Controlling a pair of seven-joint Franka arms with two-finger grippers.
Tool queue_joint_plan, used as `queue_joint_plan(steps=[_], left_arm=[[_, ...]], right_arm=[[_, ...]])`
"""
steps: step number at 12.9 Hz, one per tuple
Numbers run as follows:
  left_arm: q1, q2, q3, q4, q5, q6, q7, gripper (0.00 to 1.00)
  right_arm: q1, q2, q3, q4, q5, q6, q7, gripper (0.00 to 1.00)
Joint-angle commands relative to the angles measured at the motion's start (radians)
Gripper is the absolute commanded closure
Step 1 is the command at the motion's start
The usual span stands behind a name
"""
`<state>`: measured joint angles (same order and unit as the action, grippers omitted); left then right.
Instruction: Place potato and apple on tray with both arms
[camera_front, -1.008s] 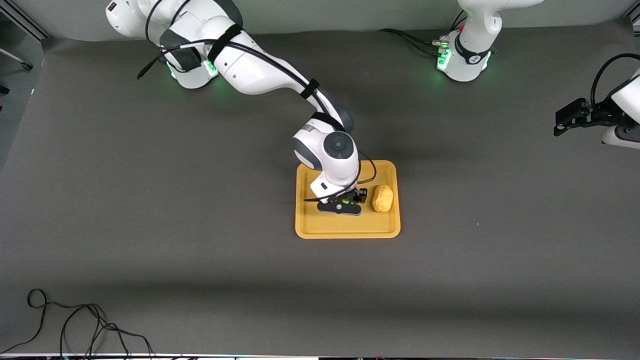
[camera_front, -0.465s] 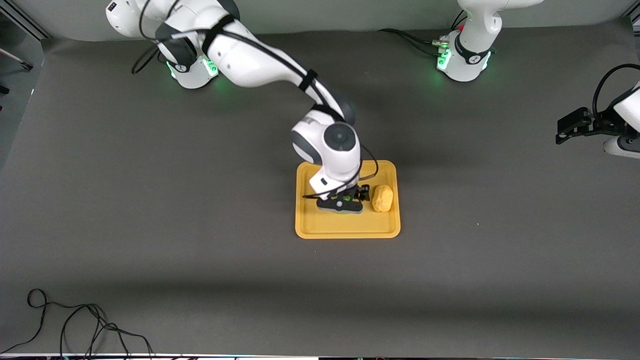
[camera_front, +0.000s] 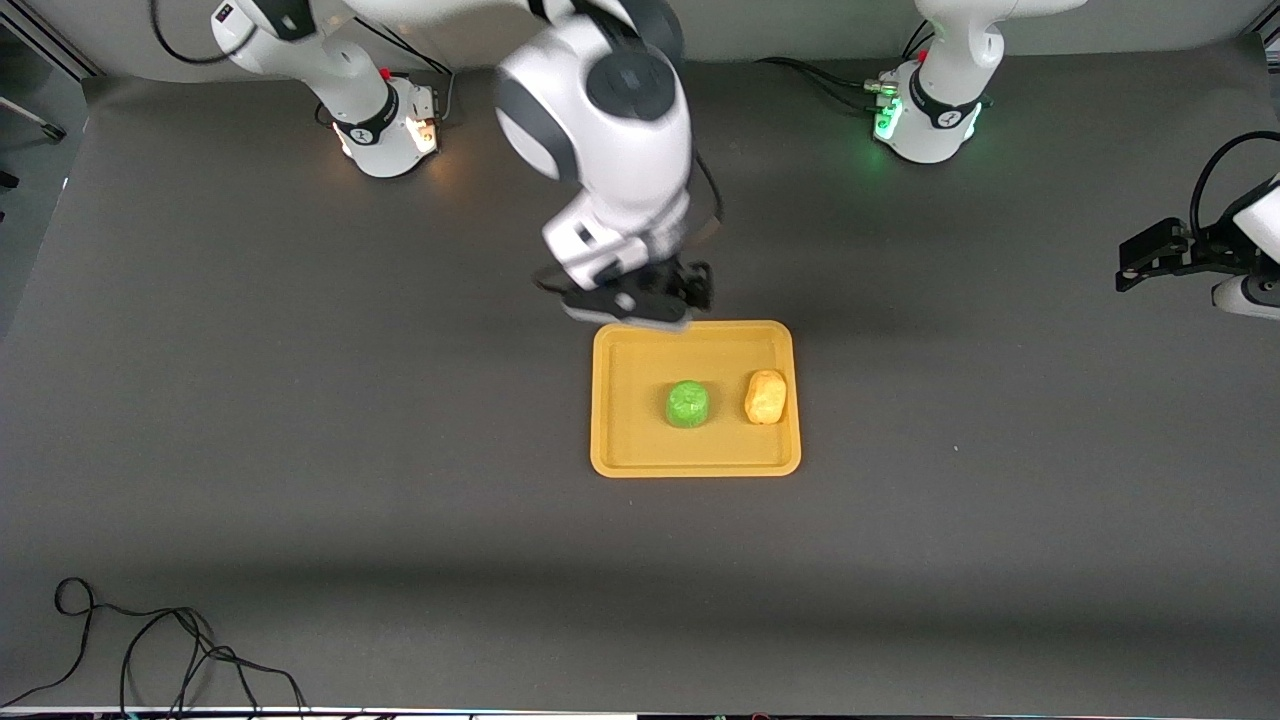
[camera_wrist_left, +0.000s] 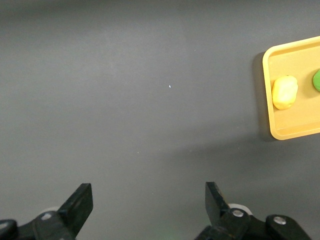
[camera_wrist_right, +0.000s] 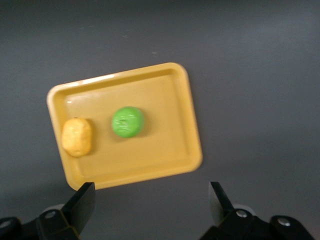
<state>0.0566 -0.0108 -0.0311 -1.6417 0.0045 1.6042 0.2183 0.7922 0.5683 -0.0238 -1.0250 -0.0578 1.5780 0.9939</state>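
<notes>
The green apple (camera_front: 687, 404) and the yellow-tan potato (camera_front: 765, 396) lie side by side on the yellow-orange tray (camera_front: 620, 455) at mid-table, the potato toward the left arm's end. My right gripper (camera_front: 640, 305) is open and empty, raised above the tray's edge nearest the robot bases. Its wrist view shows the apple (camera_wrist_right: 128, 122), the potato (camera_wrist_right: 77, 136) and the tray (camera_wrist_right: 187, 135). My left gripper (camera_front: 1140, 262) is open and empty, held over the table's left-arm end. Its wrist view shows the potato (camera_wrist_left: 284, 92) on the tray (camera_wrist_left: 292, 132).
A black cable (camera_front: 150, 650) lies coiled on the table at the corner nearest the front camera, at the right arm's end. The dark grey mat (camera_front: 400, 400) covers the table around the tray.
My right gripper let go of the apple, which now sits on the tray, and rose up and back toward its base. The left arm barely moved.
</notes>
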Motion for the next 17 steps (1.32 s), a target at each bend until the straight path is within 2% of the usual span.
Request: queue_joint_plan(steps=[1, 3, 7, 9, 10, 13, 17], left_arm=[[0.005, 0.006, -0.006, 0.013, 0.008, 0.005, 0.003, 0.00], [0.005, 0.006, -0.006, 0.013, 0.009, 0.003, 0.003, 0.00], [0.006, 0.000, -0.006, 0.005, 0.009, -0.001, 0.001, 0.00], [0.006, -0.001, -0.004, 0.000, 0.009, -0.006, -0.002, 0.00], [0.005, -0.011, -0.004, -0.012, 0.009, -0.004, -0.010, 0.00], [0.006, -0.012, -0.004, -0.007, 0.031, -0.003, -0.007, 0.00], [0.008, -0.003, -0.006, -0.007, 0.037, 0.013, -0.013, 0.00]], right_arm=[[-0.086, -0.129, -0.033, -0.125, 0.012, -0.062, -0.142, 0.00], [-0.201, -0.246, -0.045, -0.258, 0.019, -0.041, -0.306, 0.00], [-0.462, -0.454, -0.031, -0.538, 0.041, 0.078, -0.564, 0.00], [-0.610, -0.521, 0.005, -0.625, 0.052, 0.105, -0.685, 0.00], [-0.687, -0.533, 0.037, -0.633, 0.055, 0.100, -0.740, 0.00], [-0.809, -0.539, 0.044, -0.649, 0.059, 0.105, -0.895, 0.00], [-0.826, -0.550, 0.004, -0.630, 0.061, 0.074, -0.975, 0.00]])
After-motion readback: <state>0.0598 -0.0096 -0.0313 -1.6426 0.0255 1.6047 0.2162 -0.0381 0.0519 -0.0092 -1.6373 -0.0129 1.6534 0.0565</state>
